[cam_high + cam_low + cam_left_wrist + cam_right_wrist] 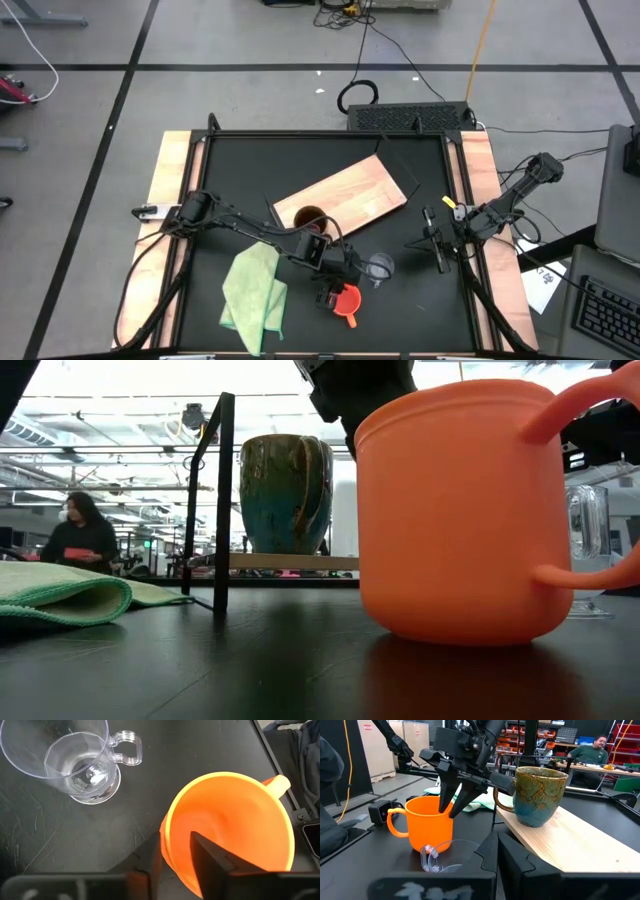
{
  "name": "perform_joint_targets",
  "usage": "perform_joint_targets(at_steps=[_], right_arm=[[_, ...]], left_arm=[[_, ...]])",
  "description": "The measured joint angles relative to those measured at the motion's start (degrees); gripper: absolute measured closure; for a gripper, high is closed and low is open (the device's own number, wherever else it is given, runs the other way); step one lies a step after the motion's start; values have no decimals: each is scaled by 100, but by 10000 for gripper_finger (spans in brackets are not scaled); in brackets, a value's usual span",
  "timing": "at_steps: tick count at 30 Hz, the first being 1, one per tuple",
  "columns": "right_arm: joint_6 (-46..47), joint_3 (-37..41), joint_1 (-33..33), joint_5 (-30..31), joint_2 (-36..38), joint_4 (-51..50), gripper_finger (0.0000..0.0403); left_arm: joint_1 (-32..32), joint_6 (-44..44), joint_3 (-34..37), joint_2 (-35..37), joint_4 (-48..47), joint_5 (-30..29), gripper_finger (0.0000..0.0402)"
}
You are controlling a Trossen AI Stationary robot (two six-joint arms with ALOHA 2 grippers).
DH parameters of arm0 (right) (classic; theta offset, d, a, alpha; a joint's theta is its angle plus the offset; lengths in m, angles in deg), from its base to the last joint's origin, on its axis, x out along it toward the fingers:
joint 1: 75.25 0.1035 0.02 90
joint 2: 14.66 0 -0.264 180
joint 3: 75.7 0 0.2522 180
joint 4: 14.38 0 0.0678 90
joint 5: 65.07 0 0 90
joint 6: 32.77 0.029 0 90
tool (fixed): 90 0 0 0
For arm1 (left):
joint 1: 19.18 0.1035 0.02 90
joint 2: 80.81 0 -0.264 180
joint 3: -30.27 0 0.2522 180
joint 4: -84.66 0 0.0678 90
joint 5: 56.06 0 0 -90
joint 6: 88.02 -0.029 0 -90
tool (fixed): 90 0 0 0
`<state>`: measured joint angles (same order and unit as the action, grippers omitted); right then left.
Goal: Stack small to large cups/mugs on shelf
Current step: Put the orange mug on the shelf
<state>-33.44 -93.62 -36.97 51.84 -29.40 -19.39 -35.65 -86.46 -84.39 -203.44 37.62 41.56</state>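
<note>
Brown mug [309,217]: on shelf [360,193], done. Orange mug [346,299]: near bench edge, rim straddled by spread left hand [333,287] (unlifted). Glass cup [380,267]: just beside, pending. Right hand [437,243]: idle, closed.

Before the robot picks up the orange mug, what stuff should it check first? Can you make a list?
1. Left gripper straddles the orange mug wall, one finger inside, one outside: ok.
2. Fingers clamped on the wall: cannot tell.
3. Brown mug already upright on the shelf: ok.
4. Glass cup stands apart from the orange mug, not touching: ok.
5. Right gripper waits off to the side, out of the lifting path: ok.
6. Green cloth lies clear of the mug: ok.
</note>
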Motion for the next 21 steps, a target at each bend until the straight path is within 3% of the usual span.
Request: perform_joint_targets(at_steps=[7, 21], right_arm=[[-2, 0, 1, 0, 0, 0, 403], [-4, 0, 1, 0, 1, 2, 403]], left_arm=[[0, -43, 2, 0, 7, -11, 391], [-11, -148, 12, 136, 332, -16, 397]])
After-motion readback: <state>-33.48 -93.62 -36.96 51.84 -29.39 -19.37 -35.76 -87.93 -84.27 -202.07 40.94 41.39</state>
